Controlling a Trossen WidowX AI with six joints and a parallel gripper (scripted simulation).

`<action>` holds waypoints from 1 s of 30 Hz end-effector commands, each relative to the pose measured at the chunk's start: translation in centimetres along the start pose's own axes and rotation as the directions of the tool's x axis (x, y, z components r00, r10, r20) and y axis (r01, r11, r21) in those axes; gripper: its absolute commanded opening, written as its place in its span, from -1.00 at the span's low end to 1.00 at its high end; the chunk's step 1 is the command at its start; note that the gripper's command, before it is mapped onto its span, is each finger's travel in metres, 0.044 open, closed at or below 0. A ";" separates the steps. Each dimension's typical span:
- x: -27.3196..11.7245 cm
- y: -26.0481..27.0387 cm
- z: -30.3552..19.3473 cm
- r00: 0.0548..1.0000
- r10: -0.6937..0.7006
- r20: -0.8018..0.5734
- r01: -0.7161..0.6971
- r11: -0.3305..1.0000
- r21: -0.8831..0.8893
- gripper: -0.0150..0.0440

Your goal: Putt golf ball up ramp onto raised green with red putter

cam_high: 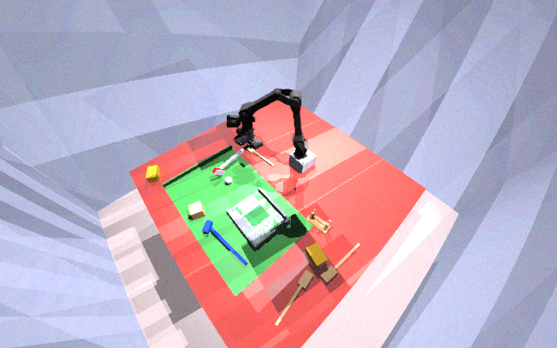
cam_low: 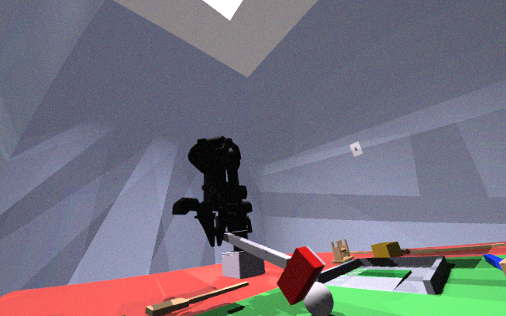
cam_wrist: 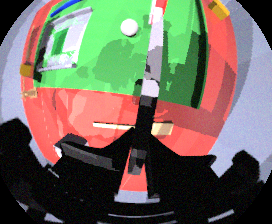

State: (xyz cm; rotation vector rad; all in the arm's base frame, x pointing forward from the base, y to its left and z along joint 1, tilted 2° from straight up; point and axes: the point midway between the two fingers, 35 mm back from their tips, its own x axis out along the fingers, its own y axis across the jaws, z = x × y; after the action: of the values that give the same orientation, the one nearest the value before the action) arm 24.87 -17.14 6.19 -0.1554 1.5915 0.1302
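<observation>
The black gripper (cam_high: 247, 146) (cam_low: 218, 243) (cam_wrist: 141, 132) is shut on the red putter's handle, above the mat's edge near the arm. The red putter (cam_high: 233, 159) (cam_low: 258, 249) (cam_wrist: 153, 55) slants down from the fingers, its red head seemingly a little above the green mat. The white golf ball (cam_high: 228, 180) (cam_low: 318, 301) (cam_wrist: 129, 27) lies on the mat close beside the head, on its ramp side. The head partly hides the ball in the exterior view; any contact is unclear. The walled ramp (cam_high: 274, 205) (cam_low: 435, 274) holds the raised green square (cam_high: 256, 214) (cam_low: 383, 273) (cam_wrist: 59, 42).
A wooden club (cam_high: 263, 157) (cam_low: 195, 300) (cam_wrist: 162, 128) lies below the gripper. A dark rail (cam_high: 198, 166) edges the mat. A tan block (cam_high: 195, 209) and blue mallet (cam_high: 228, 246) lie beyond the ball. Yellow blocks (cam_high: 153, 172) (cam_high: 316, 255), a wooden stand (cam_high: 320, 223) and more clubs lie around.
</observation>
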 end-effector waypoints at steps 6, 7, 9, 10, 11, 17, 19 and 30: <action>1.0 -0.2 0.1 1.000 -0.009 0.007 0.009 1.000 0.005 -0.49; 1.2 -0.2 0.1 1.000 -0.009 0.007 0.009 1.000 0.005 -0.49; 1.5 -0.2 0.1 1.000 -0.009 0.007 0.009 1.000 0.005 -0.49; 1.7 -0.2 0.1 1.000 -0.009 0.007 0.009 1.000 0.005 -0.49; 1.8 -0.2 0.1 1.000 -0.009 0.007 0.009 1.000 0.005 -0.49; 2.8 -0.2 0.1 1.000 -0.009 0.007 0.009 1.000 0.005 -0.49; 3.1 -0.2 0.1 1.000 -0.009 0.007 0.009 1.000 0.005 -0.49; 3.0 -0.1 0.1 1.000 -0.005 0.005 0.005 1.000 0.004 -0.49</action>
State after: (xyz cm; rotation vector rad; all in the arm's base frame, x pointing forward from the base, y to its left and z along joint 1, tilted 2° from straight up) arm 24.82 -17.24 3.09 -0.1542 1.5888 0.1253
